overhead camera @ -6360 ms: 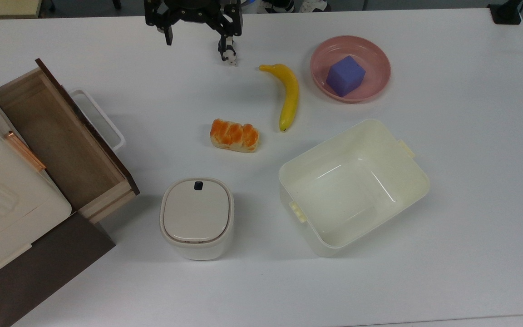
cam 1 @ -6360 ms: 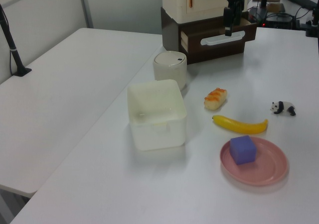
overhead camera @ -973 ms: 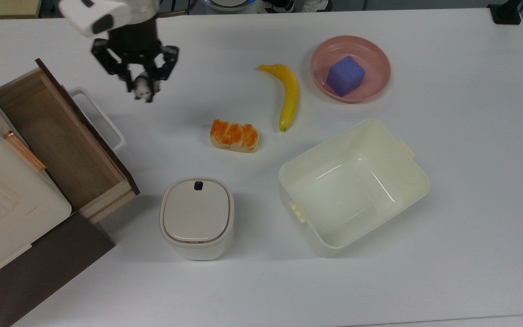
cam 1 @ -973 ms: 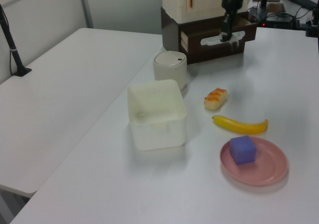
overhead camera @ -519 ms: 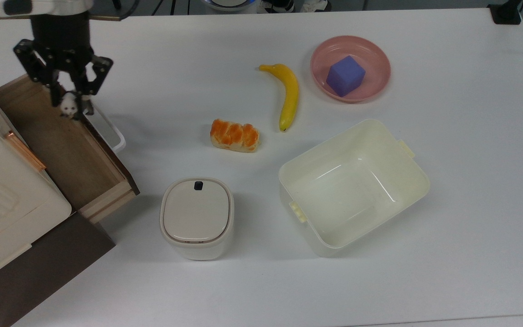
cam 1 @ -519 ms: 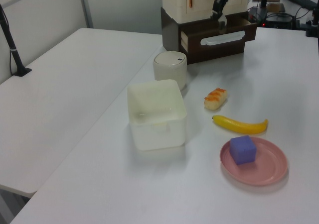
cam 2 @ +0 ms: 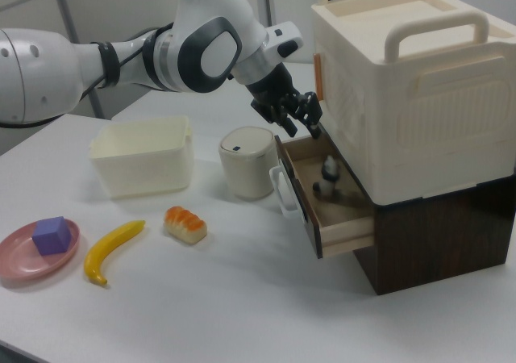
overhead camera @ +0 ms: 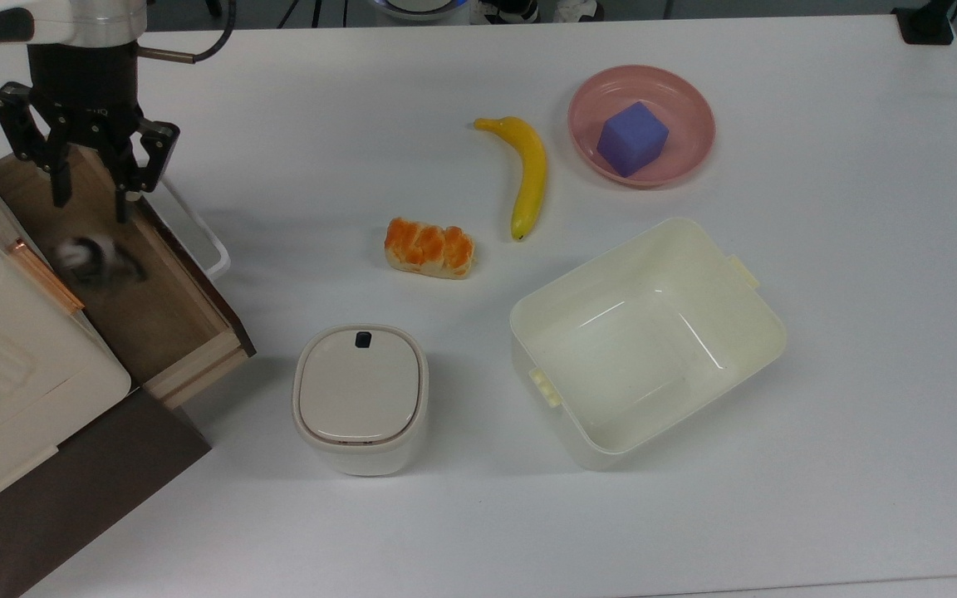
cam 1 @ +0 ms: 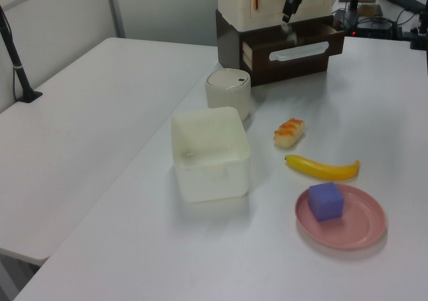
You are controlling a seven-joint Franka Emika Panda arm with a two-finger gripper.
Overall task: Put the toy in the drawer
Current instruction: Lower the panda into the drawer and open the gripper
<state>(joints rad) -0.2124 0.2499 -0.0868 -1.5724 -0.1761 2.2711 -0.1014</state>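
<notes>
A white table [overhead camera: 819, 332] is filling the top view, with a second white table [cam 1: 87, 134] standing at the left view's left. The gripper [overhead camera: 88, 195] is hanging with fingers spread and empty at the top view's upper left, over the drawer [overhead camera: 188, 365]. About two seconds ago it was clamping the toy [overhead camera: 90, 253], which is now lying blurred inside the drawer.

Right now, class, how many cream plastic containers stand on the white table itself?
2: the open tub near the table's middle, and the small lidded bin to the top view's left of it, near the drawer.
</notes>
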